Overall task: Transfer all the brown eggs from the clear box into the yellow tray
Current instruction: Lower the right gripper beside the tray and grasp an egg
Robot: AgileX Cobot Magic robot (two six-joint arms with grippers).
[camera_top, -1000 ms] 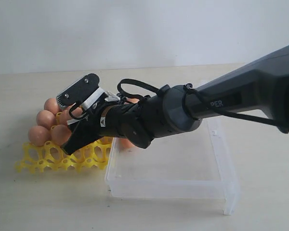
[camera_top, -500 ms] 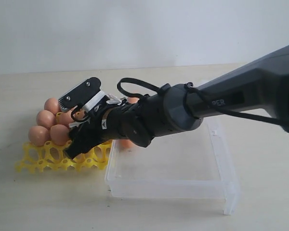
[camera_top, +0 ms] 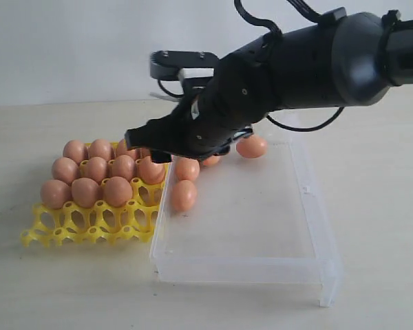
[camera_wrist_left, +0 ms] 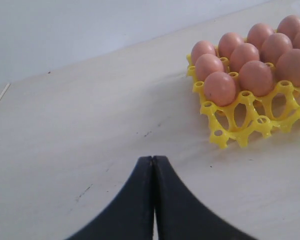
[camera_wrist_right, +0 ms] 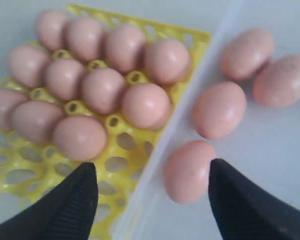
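Note:
The yellow tray (camera_top: 89, 223) holds several brown eggs (camera_top: 85, 191) in its back rows; its front row of cups is bare. Several more brown eggs (camera_top: 184, 195) lie at the left and back of the clear box (camera_top: 316, 227). My right arm (camera_top: 296, 62) hangs above the box's back left corner. My right gripper (camera_wrist_right: 150, 175) is open and holds nothing. It straddles the box's left wall, with one egg (camera_wrist_right: 188, 171) just inside one finger and the tray (camera_wrist_right: 140, 145) by the other. My left gripper (camera_wrist_left: 153, 159) is shut and empty over bare table, apart from the tray (camera_wrist_left: 240, 125).
The tray's right edge touches the box's left wall (camera_top: 162, 213). The pale tabletop (camera_top: 69, 289) runs in front of both, and a white wall (camera_top: 69, 48) stands behind the table.
My right gripper has risen off the tray and swung up and right toward the box. A third egg now shows in the tray row where it was.

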